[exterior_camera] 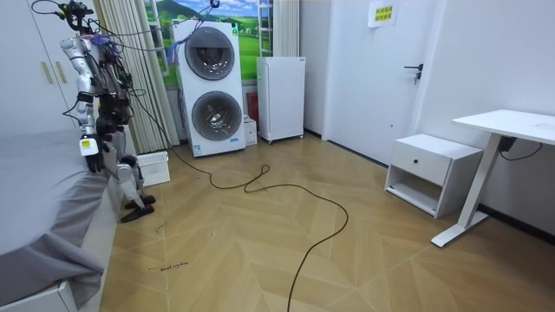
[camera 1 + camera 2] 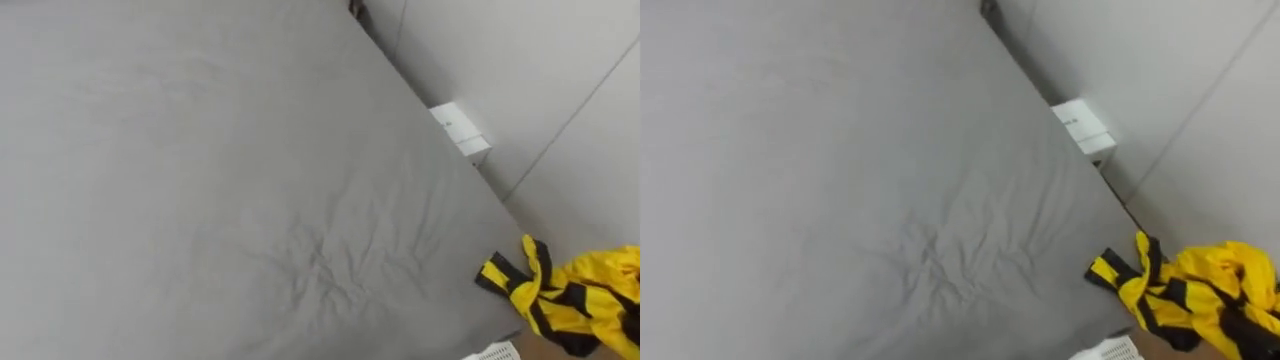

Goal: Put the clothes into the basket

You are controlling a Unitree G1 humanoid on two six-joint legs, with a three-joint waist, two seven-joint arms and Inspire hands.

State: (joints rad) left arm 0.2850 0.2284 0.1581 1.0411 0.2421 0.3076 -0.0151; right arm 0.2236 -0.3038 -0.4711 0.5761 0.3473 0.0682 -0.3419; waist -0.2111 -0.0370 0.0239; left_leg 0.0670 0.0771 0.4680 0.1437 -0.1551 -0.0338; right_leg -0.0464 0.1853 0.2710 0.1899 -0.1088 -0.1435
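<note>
A yellow garment with black stripes (image 2: 590, 290) sits at the lower right of the eye views, just past the near corner of the bed (image 2: 200, 180). It is crumpled. Its long axis runs roughly across the view, from a narrow striped end at the left to the bulky yellow mass at the right, which passes out of the picture. The striped end points left and overlaps the bed's corner, and a second striped strip sticks upward beside it. I cannot tell what bears the garment.

The grey sheet on the bed is mostly smooth, with a patch of creases near the corner. A latticed white corner of the laundry basket (image 2: 492, 352) shows at the bottom edge, just below and to the left of the garment, and the garment is not in it. A small white box (image 2: 460, 128) sits against the pale wall (image 2: 530, 70) beyond the bed's far edge.

In the room view the robot stands at the bed's corner, with the basket on the wooden floor just beside its feet. A hand (image 1: 86, 145) hangs low by the bed's edge. I cannot tell which hand it is, nor whether its fingers are released, clenched or grasping cloth. A stacked washer and dryer (image 1: 211, 87) stand against the back wall.
</note>
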